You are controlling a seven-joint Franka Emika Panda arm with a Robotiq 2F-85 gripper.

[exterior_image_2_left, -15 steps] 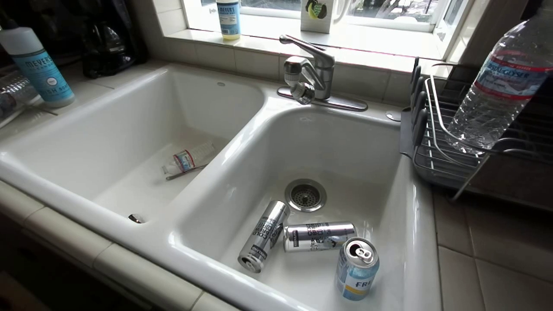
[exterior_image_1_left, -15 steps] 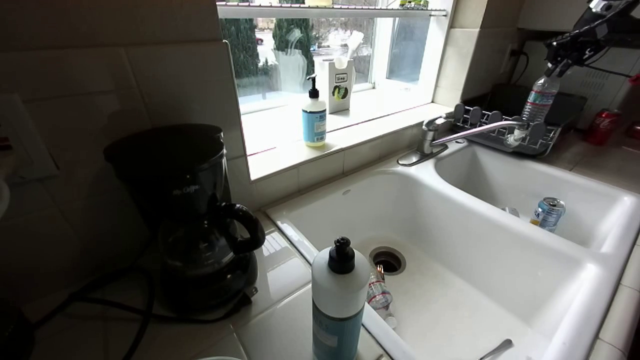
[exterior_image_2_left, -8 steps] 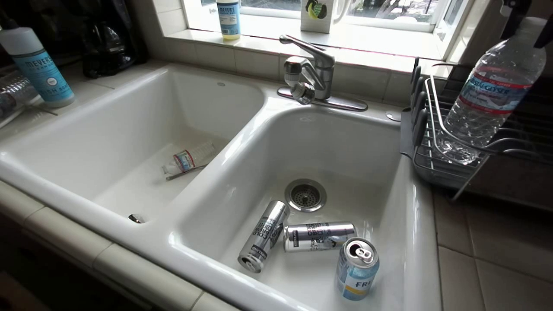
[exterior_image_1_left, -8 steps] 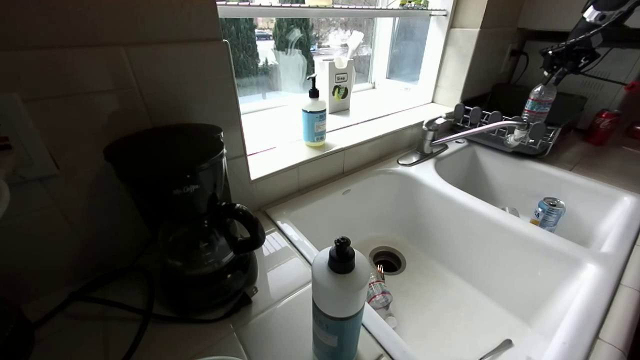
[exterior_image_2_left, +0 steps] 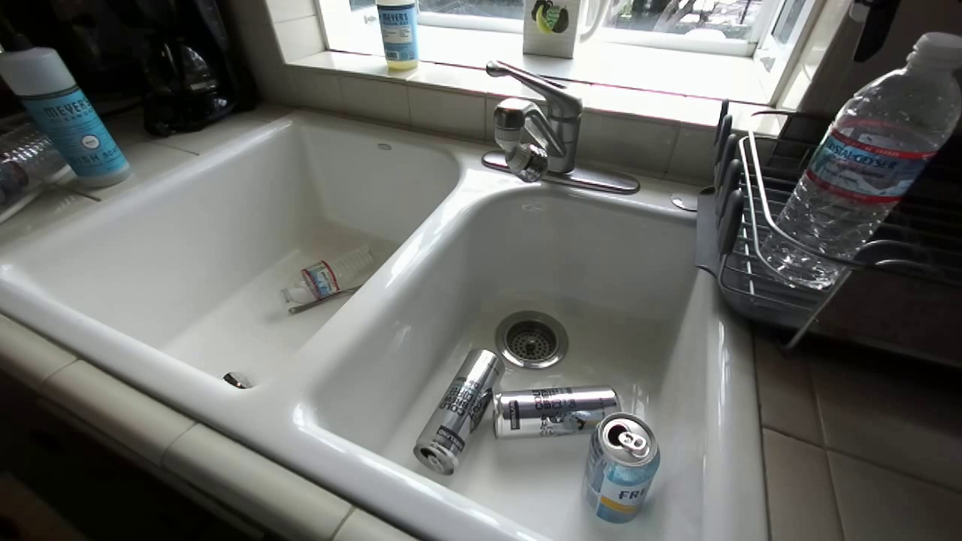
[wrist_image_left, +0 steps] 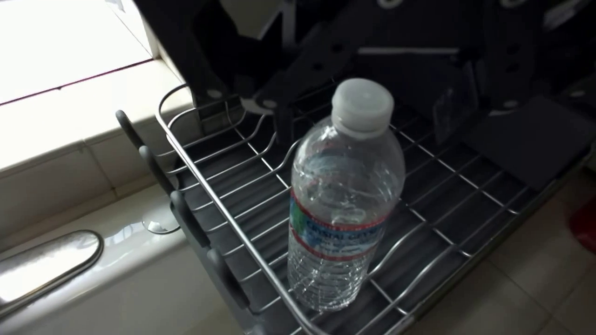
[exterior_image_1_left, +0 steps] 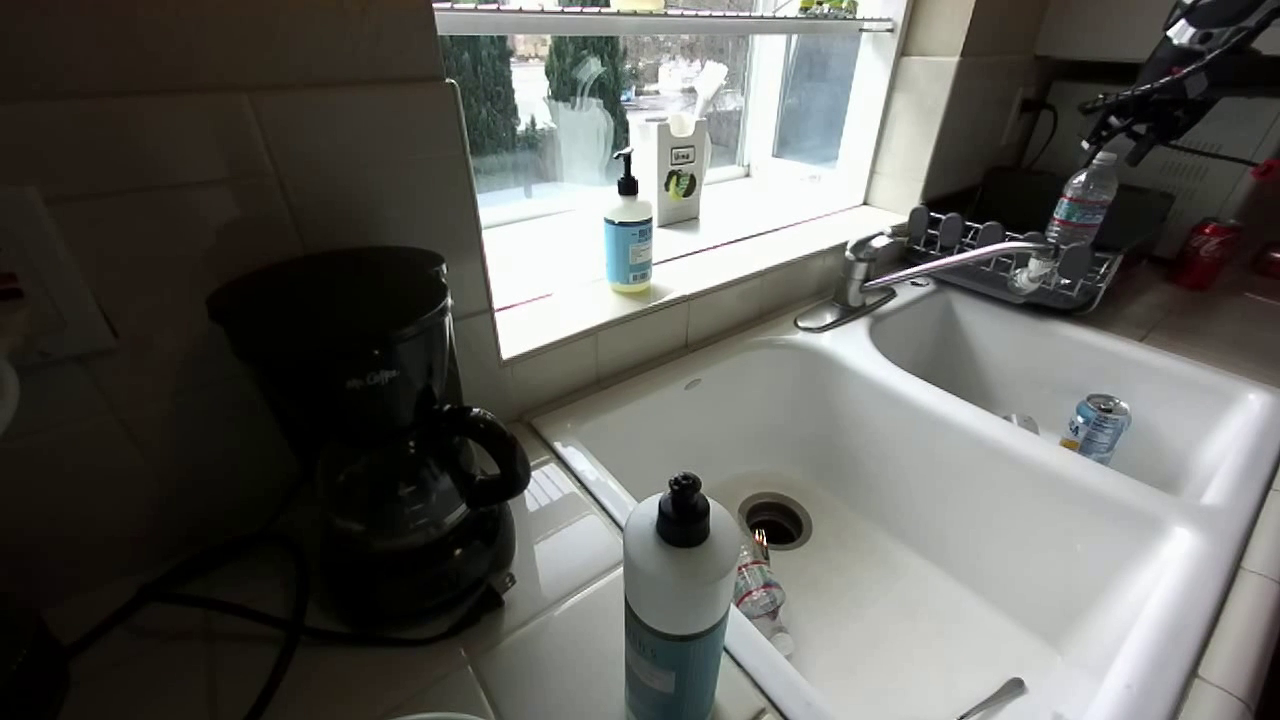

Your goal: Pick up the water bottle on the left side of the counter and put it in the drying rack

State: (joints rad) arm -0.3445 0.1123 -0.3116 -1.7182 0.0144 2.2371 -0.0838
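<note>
Your fingers (wrist_image_left: 284,124) stand well apart and have hold of nothing; in the wrist view the white screw cap (wrist_image_left: 362,103) shows between them, touching neither. Your gripper (exterior_image_1_left: 1113,150) points downward close to that cap. Behind it, your arm (exterior_image_1_left: 1205,30) slants in from the top right corner of an exterior view, dark with a paler section, and hangs over the right-hand part of the worktop (exterior_image_2_left: 872,458).

The water bottle (wrist_image_left: 345,186) stands cap up inside the drying rack (wrist_image_left: 247,211): clear plastic, smooth at the shoulder, ribbed lower down, wrapped in a red-edged label. The rack sits toward the worktop's back edge, beside the right rim of the sink (exterior_image_2_left: 733,421); you can see shiny bent wire over a ridged dark-grey tray, with rounded grey prongs facing the basins.

The sink is glossy white, its two deep basins rounded at the corners. In the basin nearer the rack, two silver cans (exterior_image_2_left: 460,412) lie on their sides and a light blue can (exterior_image_2_left: 621,485) stands. In the other, a clear bottle (exterior_image_2_left: 322,278) lies on its side. A chrome faucet (exterior_image_2_left: 565,128) rises by the worktop's back edge; the front edge is finished in rounded pale tiles. Left of the sink stand a dish soap bottle (exterior_image_1_left: 680,600), white above a blue label, and, near the back edge, a glossy black coffee maker (exterior_image_1_left: 370,340).
</note>
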